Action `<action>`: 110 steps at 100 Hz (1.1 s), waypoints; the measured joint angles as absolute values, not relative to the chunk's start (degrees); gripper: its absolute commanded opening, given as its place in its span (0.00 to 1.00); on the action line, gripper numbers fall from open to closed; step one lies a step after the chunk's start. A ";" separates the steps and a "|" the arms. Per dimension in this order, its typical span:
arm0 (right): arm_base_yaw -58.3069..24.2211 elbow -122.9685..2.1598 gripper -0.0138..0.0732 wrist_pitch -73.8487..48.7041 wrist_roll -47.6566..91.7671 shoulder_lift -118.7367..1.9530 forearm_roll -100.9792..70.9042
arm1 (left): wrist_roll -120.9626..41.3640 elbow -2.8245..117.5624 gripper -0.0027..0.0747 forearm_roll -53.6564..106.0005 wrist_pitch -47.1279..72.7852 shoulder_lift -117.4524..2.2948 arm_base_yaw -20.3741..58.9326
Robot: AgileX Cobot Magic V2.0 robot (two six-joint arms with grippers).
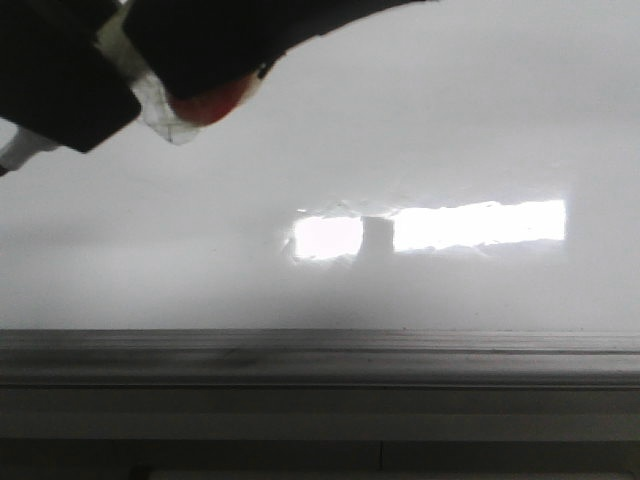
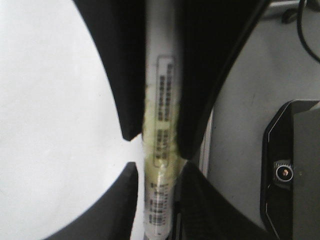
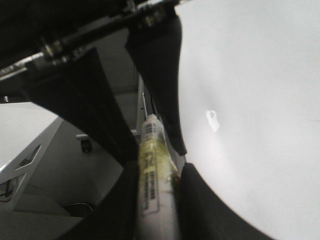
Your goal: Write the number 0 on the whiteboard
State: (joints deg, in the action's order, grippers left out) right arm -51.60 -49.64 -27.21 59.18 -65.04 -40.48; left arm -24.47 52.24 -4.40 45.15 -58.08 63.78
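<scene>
Front view, whiteboard: the whiteboard point(image 1: 450, 120) fills most of the frame, glossy and unmarked where visible; no number 0 shows on it.
Front view, glare: a bright rectangular glare point(image 1: 480, 224) lies on the board above the grey ledge point(image 1: 320, 358), which runs along the board's lower edge.
Front view, arm: a dark arm part point(image 1: 200, 40) with a red patch hangs well above the ledge, over the board's upper left; which arm it is cannot be told.
Front view, room: the board right of the arm part, down to the ledge, lies bare.
Left wrist view, claw: the left gripper point(image 2: 159, 150) is clamped on a white marker point(image 2: 161, 100) with a printed label, fingers point(image 2: 125, 90) pressing both sides.
Left wrist view, surroundings: white board surface point(image 2: 45, 125) beside one finger; a black device point(image 2: 292, 165) beyond the other.
Right wrist view, claw: the right gripper point(image 3: 152, 150) grips the same white marker point(image 3: 152, 180) between dark fingers point(image 3: 160, 75).
Right wrist view, board: white board surface point(image 3: 260, 100) just beside the marker, carrying a small bright spot.
</scene>
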 measured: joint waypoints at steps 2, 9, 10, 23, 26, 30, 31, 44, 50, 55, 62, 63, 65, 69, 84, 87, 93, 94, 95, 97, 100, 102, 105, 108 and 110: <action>-51.60 -49.64 0.08 -27.21 59.18 -65.04 -40.48 | -24.34 52.24 0.39 -4.27 45.15 -57.57 63.78; -51.60 -49.64 0.08 -27.45 58.79 -65.04 -40.70 | -24.12 52.24 0.39 -3.59 45.15 -55.64 63.78; -51.60 -49.64 0.08 -27.45 58.64 -65.04 -40.70 | -24.07 52.24 0.39 -3.46 45.15 -55.22 63.78; -51.60 -49.64 0.08 -27.68 58.52 -65.04 -40.84 | -23.85 52.24 0.39 -2.12 45.15 -50.72 63.78; -51.60 -49.64 0.08 -27.67 58.52 -64.93 -40.84 | -23.81 52.24 0.39 -1.57 45.15 -49.65 63.78; -51.60 -49.64 0.08 -27.78 58.40 -64.71 -40.84 | -23.71 52.24 0.39 -1.22 45.26 -47.99 63.78; -51.60 -49.64 0.08 -27.90 58.29 -64.58 -40.84 | -23.71 52.24 0.39 -1.04 45.26 -47.41 63.78; -50.98 -48.26 0.11 -28.42 56.07 -62.84 -40.84 | -20.17 52.24 0.37 -0.61 45.26 -42.16 63.78; -50.09 -46.77 0.11 -28.80 55.06 -61.25 -40.84 | -16.66 51.84 0.33 -1.72 44.53 -39.34 63.78; -48.91 -45.12 0.11 -28.80 54.13 -59.56 -40.84 | -12.77 50.67 0.29 -3.45 43.28 -36.99 63.78; -46.98 -42.45 0.11 -28.69 53.29 -56.42 -40.84 | -6.14 48.28 0.22 -6.86 40.85 -33.63 63.78; -46.59 -41.91 0.11 -28.69 53.11 -56.08 -40.84 | -4.72 47.99 0.22 -7.60 40.55 -33.31 63.78; -46.00 -41.14 0.11 -28.57 52.93 -54.95 -40.84 | -2.60 47.07 0.20 -8.33 39.76 -32.30 63.78; -45.03 -39.87 0.11 -28.19 52.23 -52.54 -40.84 | 0.89 45.03 0.15 -10.51 38.10 -30.36 63.78; -40.72 -35.30 0.11 -26.57 49.90 -43.23 -40.73 | 16.21 37.09 0.03 -18.94 32.97 -24.34 63.78; -39.93 -34.67 0.11 -26.45 49.58 -41.19 -40.73 | 18.90 35.60 0.01 -20.62 31.87 -23.13 63.78; -38.15 -33.57 0.11 -26.09 49.07 -38.20 -40.73 | 24.76 32.56 0.01 -24.03 30.41 -21.47 63.78; -37.97 -33.55 0.11 -26.08 49.06 -37.60 -40.73 | 25.39 32.26 0.01 -24.93 30.13 -21.12 63.78; -37.79 -33.39 0.11 -26.08 49.06 -37.32 -40.73 | 26.65 31.69 0.01 -25.38 30.00 -20.95 63.78; -37.19 -33.20 0.11 -26.00 48.96 -36.59 -40.73 | 27.88 30.89 0.01 -26.74 29.76 -20.50 63.78; -36.16 -32.92 0.11 -26.00 48.93 -35.83 -40.73 | 30.98 29.94 0.01 -28.54 29.50 -19.98 63.78; -35.75 -32.81 0.11 -26.00 48.83 -35.44 -40.73 | 32.81 29.34 0.01 -29.89 29.33 -19.64 63.78; -34.70 -32.67 0.11 -25.96 48.83 -35.18 -40.73 | 35.14 28.70 0.01 -32.18 29.20 -19.35 63.78; -33.83 -32.57 0.11 -25.86 48.83 -34.92 -40.73 | 37.43 28.25 0.01 -34.02 29.09 -19.05 63.78; -33.19 -32.57 0.11 -25.73 48.72 -34.91 -40.73 | 39.11 28.07 0.01 -35.40 28.93 -19.03 63.78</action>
State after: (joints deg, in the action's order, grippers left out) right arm -33.19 -32.57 -25.73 48.72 -34.91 -40.73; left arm 39.11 28.07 -35.40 28.93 -19.03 63.78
